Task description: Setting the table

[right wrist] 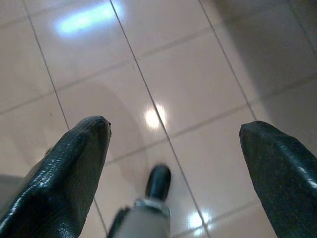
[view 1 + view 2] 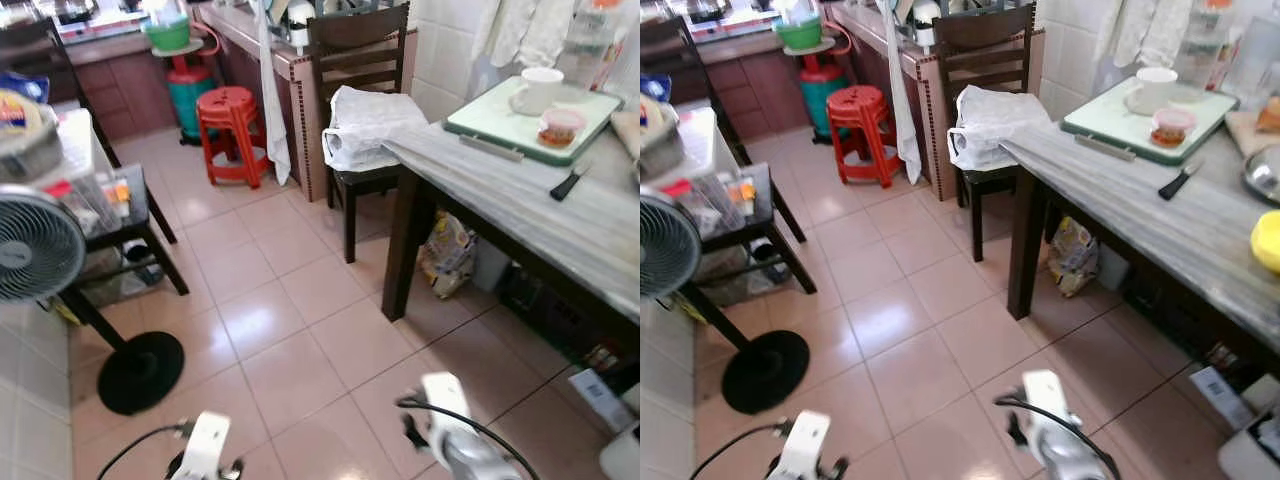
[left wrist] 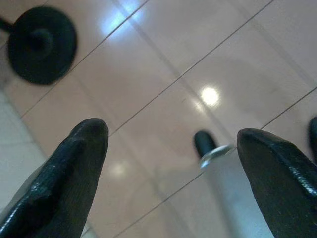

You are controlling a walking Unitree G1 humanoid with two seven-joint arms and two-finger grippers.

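At about two o'clock, the counter (image 2: pixel 560 225) carries a green tray (image 2: pixel 490 120) with a cup (image 2: pixel 540 88) and what may be a small tub — setting looks barely begun — while left gripper (image 3: pixel 171 163) and right gripper (image 1: pixel 173 158) hang low, fingers spread wide, empty.

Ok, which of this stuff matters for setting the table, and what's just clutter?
For the job:
table
green tray
white cup
small container
knife
yellow bowl

Just lying about:
fan
red stool
white bag on the chair
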